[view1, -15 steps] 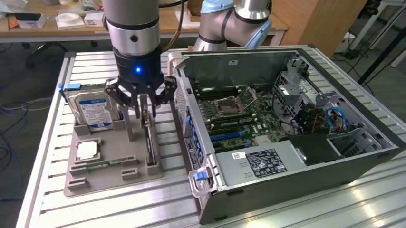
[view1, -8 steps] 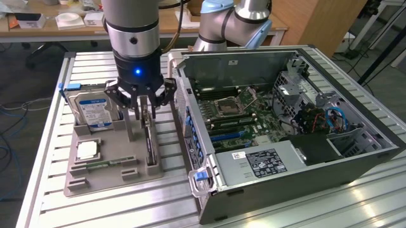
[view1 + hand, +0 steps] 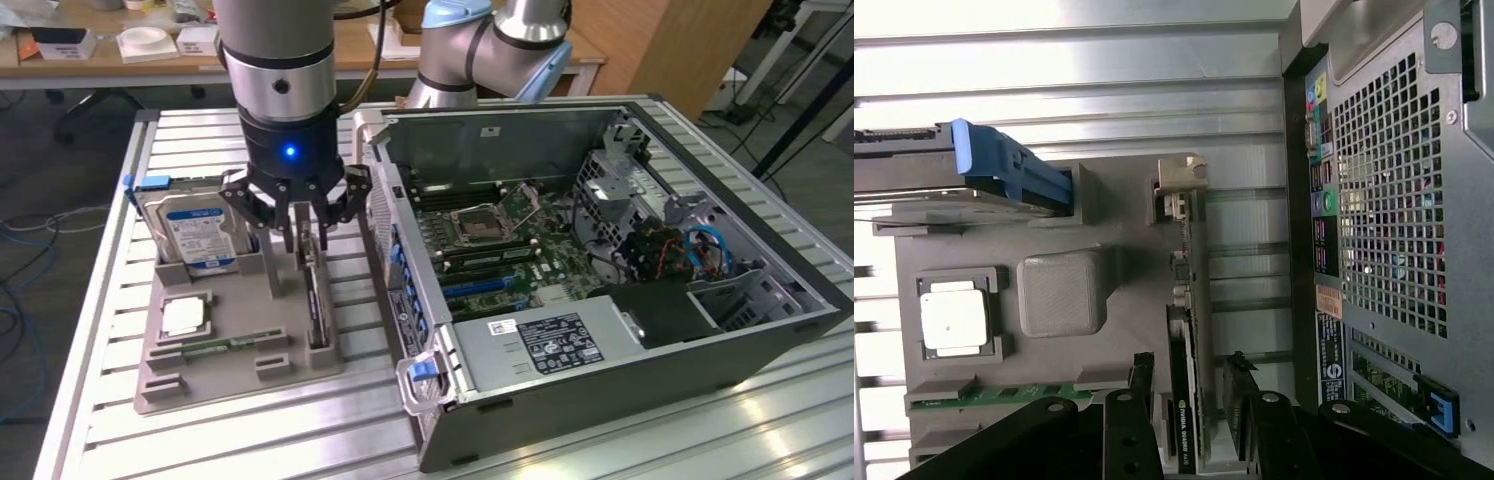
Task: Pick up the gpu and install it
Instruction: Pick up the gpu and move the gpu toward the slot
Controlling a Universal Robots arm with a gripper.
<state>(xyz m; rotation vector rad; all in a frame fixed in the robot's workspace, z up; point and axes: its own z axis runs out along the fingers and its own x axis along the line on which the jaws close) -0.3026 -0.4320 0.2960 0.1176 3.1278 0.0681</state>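
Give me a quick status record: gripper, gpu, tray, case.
gripper: open, fingers straddling the gpu, a gap on each side
gpu: standing on edge in its tray slot, not lifted
tray: on the table, to the exterior view's left of the case; also holds the hard drive, cpu and memory stick
case: lying open, motherboard exposed

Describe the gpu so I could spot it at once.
Left of the open computer case in the exterior view lies a grey tray. Along the tray's edge nearest the case, the gpu stands on edge, straddled by the open gripper. Unlike the boxy blue-labelled hard drive and the flat-lying memory stick, it is a thin dark card.
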